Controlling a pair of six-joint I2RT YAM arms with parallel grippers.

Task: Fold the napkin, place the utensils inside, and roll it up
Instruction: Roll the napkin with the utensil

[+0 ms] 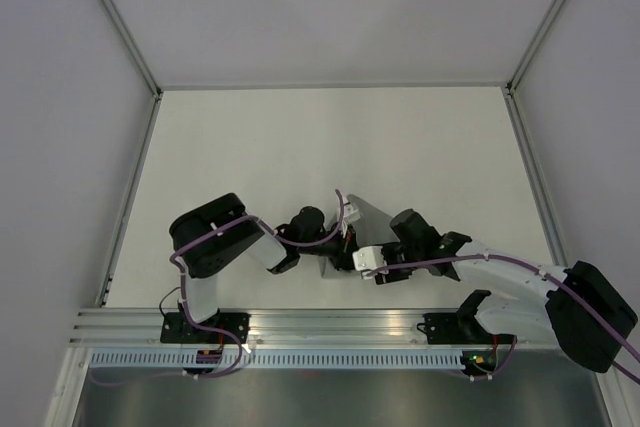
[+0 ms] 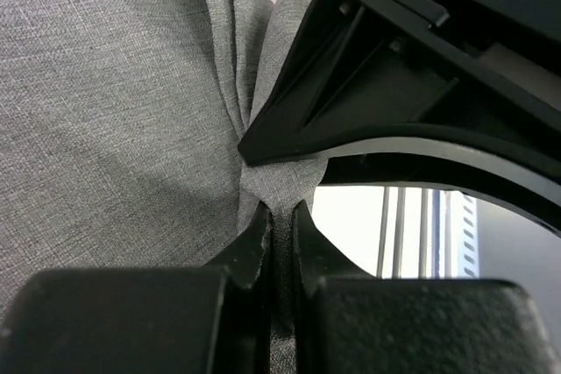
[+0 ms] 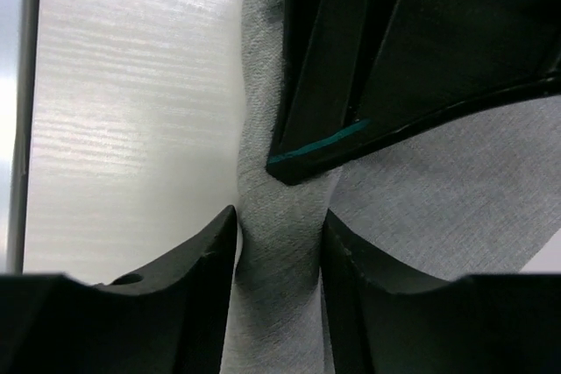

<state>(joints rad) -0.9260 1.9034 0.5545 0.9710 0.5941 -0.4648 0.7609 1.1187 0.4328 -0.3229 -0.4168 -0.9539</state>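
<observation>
Left end effector (image 2: 279, 216) and right end effector (image 3: 280, 225), two in all, the left gripping one napkin (image 2: 114, 111), the right still closing on it.

Counted two end effectors and a single napkin, grey and felt-like. Found left end effector with jaws almost together, a thin fold of the cloth nipped between the fingertips. Found right end effector with jaws partly apart, still closing around a thicker bunched ridge of the same cloth, not yet gripping it. Observed the two tips close together, the right fingertip meeting the cloth just above the left pinch, creases fanning out from that spot. Located napkin between and beneath the two tips, mid-width on the white worktop (image 1: 300, 137) and toward its near edge, a grey corner showing beyond the wrists from above. Could not tell whether lifted or lying flat.
</observation>
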